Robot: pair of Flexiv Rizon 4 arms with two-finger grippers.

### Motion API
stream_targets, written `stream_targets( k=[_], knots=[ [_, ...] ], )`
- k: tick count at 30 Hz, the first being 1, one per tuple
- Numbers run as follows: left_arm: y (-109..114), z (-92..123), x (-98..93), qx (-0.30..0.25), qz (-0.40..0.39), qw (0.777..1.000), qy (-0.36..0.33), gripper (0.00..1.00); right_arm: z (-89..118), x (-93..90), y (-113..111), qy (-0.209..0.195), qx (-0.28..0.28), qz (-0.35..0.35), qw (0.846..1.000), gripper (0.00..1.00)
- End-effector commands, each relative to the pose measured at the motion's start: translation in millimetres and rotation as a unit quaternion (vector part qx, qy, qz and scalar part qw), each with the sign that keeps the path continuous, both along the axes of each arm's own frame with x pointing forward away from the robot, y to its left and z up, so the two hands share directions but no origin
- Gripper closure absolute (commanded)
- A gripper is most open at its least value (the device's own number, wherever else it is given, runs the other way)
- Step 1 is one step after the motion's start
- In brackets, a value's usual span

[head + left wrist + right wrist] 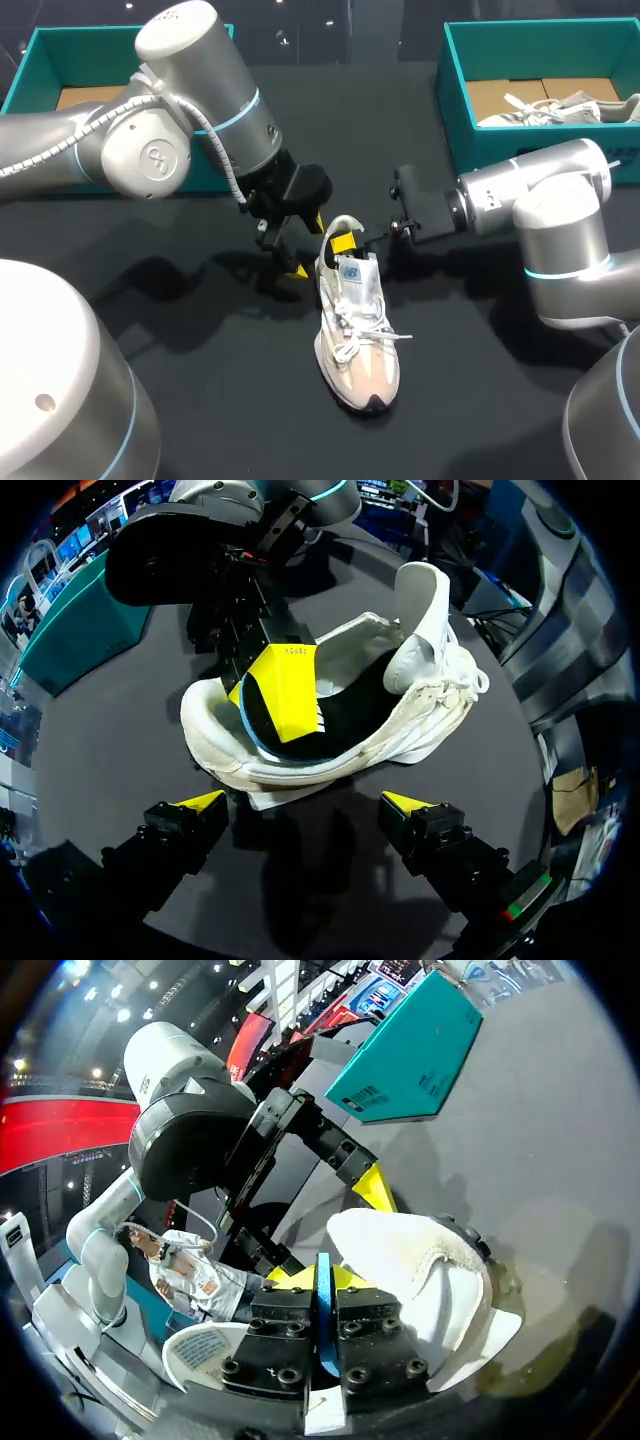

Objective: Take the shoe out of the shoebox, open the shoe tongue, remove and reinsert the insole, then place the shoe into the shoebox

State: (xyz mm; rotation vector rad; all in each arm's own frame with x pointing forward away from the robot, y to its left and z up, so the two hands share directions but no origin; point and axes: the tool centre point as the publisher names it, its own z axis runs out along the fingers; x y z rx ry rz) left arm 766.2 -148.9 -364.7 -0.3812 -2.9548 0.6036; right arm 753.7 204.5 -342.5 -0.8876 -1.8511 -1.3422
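A white and pink shoe (358, 345) lies on the black table, its heel toward the arms. Its white tongue (420, 610) stands pulled up. My right gripper (343, 242) reaches into the heel opening and is shut on the blue-edged insole (323, 1312), whose edge shows between its fingers (375, 1325). From the left wrist, the right gripper's yellow tips (285, 690) sit inside the shoe (400, 730) on the insole (252, 732). My left gripper (303, 805) stands open just behind the heel, beside the shoe (308, 246), with nothing between its fingers.
A teal shoebox (455, 90) at the back right holds another white shoe (560, 108). A second teal shoebox (25, 75) stands at the back left, partly behind my left arm. Bare black table lies in front of the shoe.
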Motion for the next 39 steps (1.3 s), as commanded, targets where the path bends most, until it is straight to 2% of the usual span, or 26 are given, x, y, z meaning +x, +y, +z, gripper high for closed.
stream_targets(
  k=[1,5,10,11,12,13,15,23,27,30,31,32,35,39],
  knots=[
    [1,1,-0.9,0.001,0.000,1.000,-0.001,0.00,-18,-13.9,1,0.013,0.003,-0.009,1.000,1.00],
    [1,1,-0.9,0.001,0.000,1.000,-0.001,0.00,-20,-27.2,2,0.025,0.000,-0.015,1.000,1.00],
    [1,1,-0.9,0.001,0.000,1.000,-0.001,0.00,-9,-28.0,3,0.010,-0.011,-0.023,1.000,1.00],
    [1,1,-0.9,0.001,0.000,1.000,-0.001,0.00,-5,-27.1,3,0.004,-0.015,-0.024,1.000,0.97],
    [1,1,-0.9,0.001,0.000,1.000,-0.001,0.00,-2,-26.1,3,-0.003,-0.017,-0.023,1.000,0.76],
    [1,1,-0.9,0.001,0.000,1.000,-0.001,0.00,2,-25.3,3,-0.009,-0.019,-0.023,1.000,0.65],
    [1,1,-0.9,0.001,0.000,1.000,-0.001,0.00,8,-22.7,2,-0.020,-0.025,-0.023,0.999,0.60],
    [1,1,-0.9,0.001,0.000,1.000,-0.001,0.00,23,-11.0,0,-0.050,-0.039,-0.012,0.998,0.64],
    [1,1,-0.9,0.001,0.000,1.000,-0.001,0.00,23,-4.7,-1,-0.053,-0.039,-0.009,0.998,0.66],
    [1,1,-0.9,0.001,0.000,1.000,-0.001,0.00,18,2.1,-3,-0.052,-0.034,-0.009,0.998,0.78],
    [1,1,-0.9,0.001,0.000,1.000,-0.001,0.00,16,4.0,-3,-0.050,-0.032,-0.010,0.998,0.92],
    [1,1,-0.9,0.001,0.000,1.000,-0.001,0.00,13,5.6,-3,-0.046,-0.031,-0.010,0.998,1.00],
    [1,1,-0.9,0.001,0.000,1.000,-0.001,0.00,2,6.1,-2,-0.029,-0.031,-0.012,0.999,1.00],
    [1,1,-0.9,0.001,0.000,1.000,-0.001,0.00,-11,-4.0,1,-0.006,-0.025,-0.013,1.000,1.00]
  ],
)
